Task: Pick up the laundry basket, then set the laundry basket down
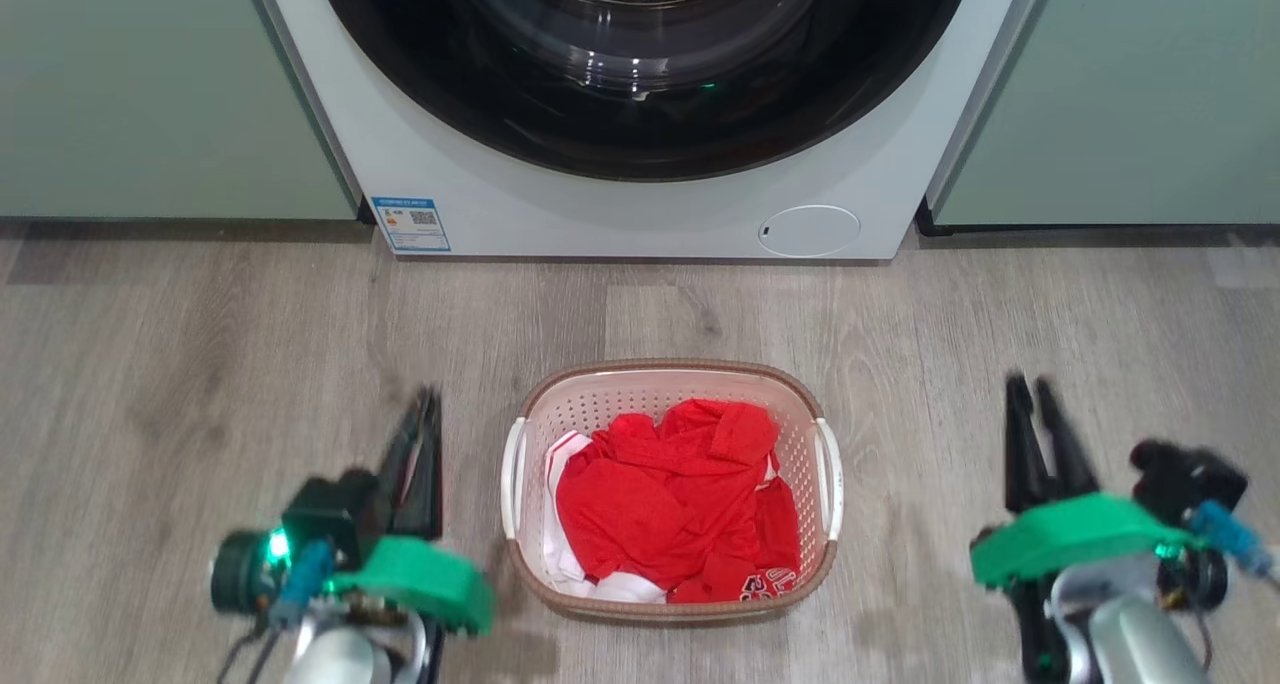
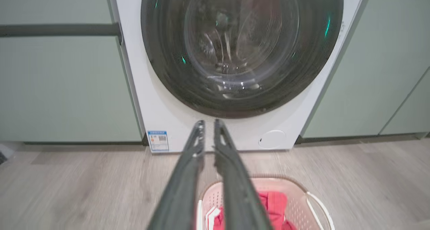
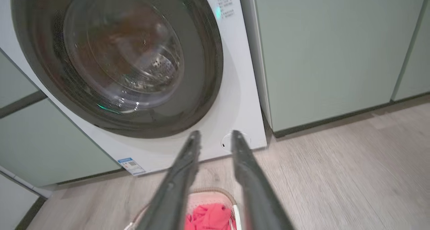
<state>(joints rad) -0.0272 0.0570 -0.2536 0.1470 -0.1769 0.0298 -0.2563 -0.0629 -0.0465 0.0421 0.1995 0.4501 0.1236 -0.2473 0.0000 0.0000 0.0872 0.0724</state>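
Observation:
The laundry basket (image 1: 668, 371), cream with a brown rim and white side handles, stands on the wood floor before the washer and holds red and white clothes (image 1: 670, 494). My left gripper (image 1: 427, 401) hovers to the left of the basket's left handle (image 1: 512, 474), its fingers a narrow gap apart and empty. Well to the right of the right handle (image 1: 832, 474), my right gripper (image 1: 1030, 384) is open and empty. The left wrist view shows my left gripper (image 2: 209, 123) pointing toward the washer. In the right wrist view my right gripper (image 3: 215, 134) points over the basket (image 3: 215, 193).
A white front-loading washer (image 1: 640, 219) with a dark round door stands just behind the basket, flanked by pale green cabinets (image 1: 150, 94). Wood floor (image 1: 200, 344) spreads on both sides of the basket.

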